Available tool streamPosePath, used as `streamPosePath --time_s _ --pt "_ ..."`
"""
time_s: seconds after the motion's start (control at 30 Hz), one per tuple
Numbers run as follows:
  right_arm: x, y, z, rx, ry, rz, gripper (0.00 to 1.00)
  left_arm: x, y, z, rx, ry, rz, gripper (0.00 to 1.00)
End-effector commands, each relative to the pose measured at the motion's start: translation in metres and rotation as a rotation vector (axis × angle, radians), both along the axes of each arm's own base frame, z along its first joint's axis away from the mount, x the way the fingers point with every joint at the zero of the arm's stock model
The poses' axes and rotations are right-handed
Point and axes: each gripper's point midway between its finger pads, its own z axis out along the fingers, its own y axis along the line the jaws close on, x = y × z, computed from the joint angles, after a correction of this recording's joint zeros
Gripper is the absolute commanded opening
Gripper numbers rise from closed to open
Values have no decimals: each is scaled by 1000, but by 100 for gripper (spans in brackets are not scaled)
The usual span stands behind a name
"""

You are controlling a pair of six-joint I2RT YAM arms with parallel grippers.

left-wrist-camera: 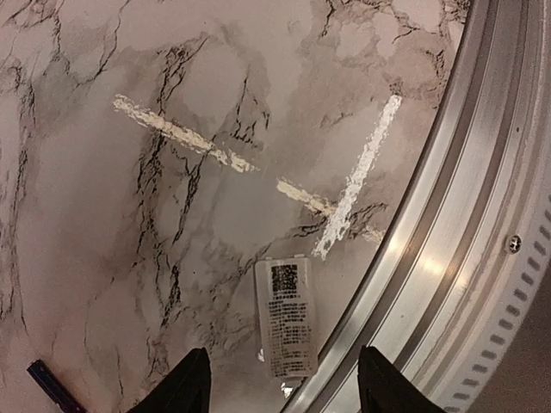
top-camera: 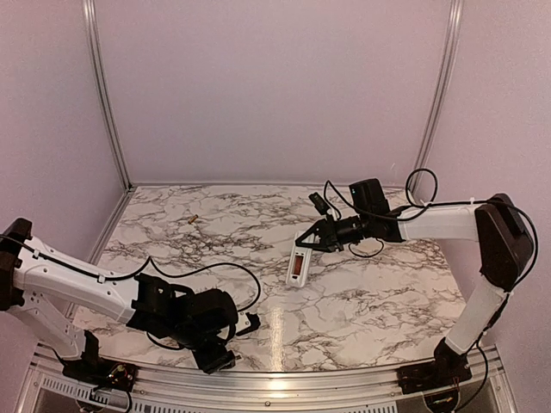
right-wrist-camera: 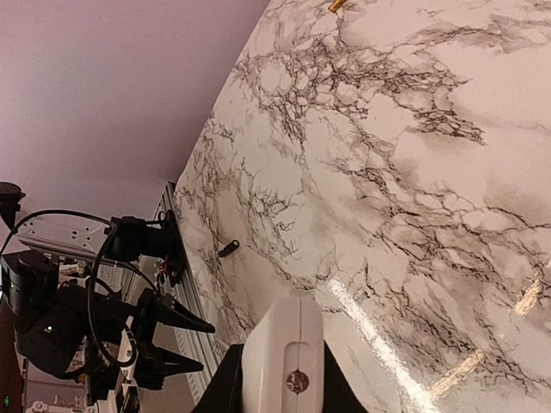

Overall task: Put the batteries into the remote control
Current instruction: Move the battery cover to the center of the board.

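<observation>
**Left gripper** (left-wrist-camera: 283, 368): I find its 2 fingers (left-wrist-camera: 185, 385) standing apart with nothing clamped. Between them, touching neither, a white labelled panel (left-wrist-camera: 287, 317) lies flat on the marble table (left-wrist-camera: 103, 258), just beside the metal front rail (left-wrist-camera: 448, 258).

**Writing:** the panel's label carries 1 square code and several lines of fine print. I cannot read any of it, and no brand is legible anywhere.

**Right gripper** (top-camera: 310, 243): it is clamped on 1 end of the remote control (top-camera: 296, 267), near the middle of the table. The remote slants down from the jaws with its reddish-orange slot facing the top camera. I cannot tell whether its lower end touches the table.

**Batteries:**
- The blackish battery (right-wrist-camera: 228, 248) lies on the table near the front edge, near the left gripper and well apart from the remote.
- The golden-tan battery (top-camera: 191, 221) lies toward the far left of the table, well apart from both grippers.
</observation>
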Motion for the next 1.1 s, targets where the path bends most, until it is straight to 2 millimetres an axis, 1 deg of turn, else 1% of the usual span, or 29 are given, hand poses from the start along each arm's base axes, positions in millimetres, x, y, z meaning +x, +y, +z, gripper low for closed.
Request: streamPosePath --time_s 0.0,0.13,0.37,0.47,0.57,0.67,0.77,0.83,0.9,0.97,1.03,1.07 --pt "2 -2 10 21 -21 2 0 -1 13 -18 104 -11 17 61" --pt "2 -1 9 21 -19 2 0 7 18 -28 170 -56 28 56" --pt "3 -1 8 16 -18 1 0 13 16 -40 217 -82 17 48" --pt "3 -1 6 15 -19 1 0 21 13 -43 229 -102 28 43" --pt "3 -1 7 17 -20 3 0 40 7 -41 199 -114 69 38" --pt "3 -1 7 18 -24 4 0 68 8 -39 173 -121 128 34" --pt "1 -2 8 27 -31 8 0 97 6 -37 139 -135 184 32" --pt "-1 -2 9 34 -32 11 0 112 2 -38 125 -142 197 32" --pt "-2 -2 8 38 -34 13 0 125 -2 -38 112 -150 209 32" --pt "-3 -2 7 46 -32 15 0 137 -7 -33 85 -152 227 32" --pt "-5 -2 6 57 -27 18 0 146 -12 -20 47 -164 245 36" --pt "-6 -2 6 61 -25 22 0 149 -13 -12 27 -168 255 40"
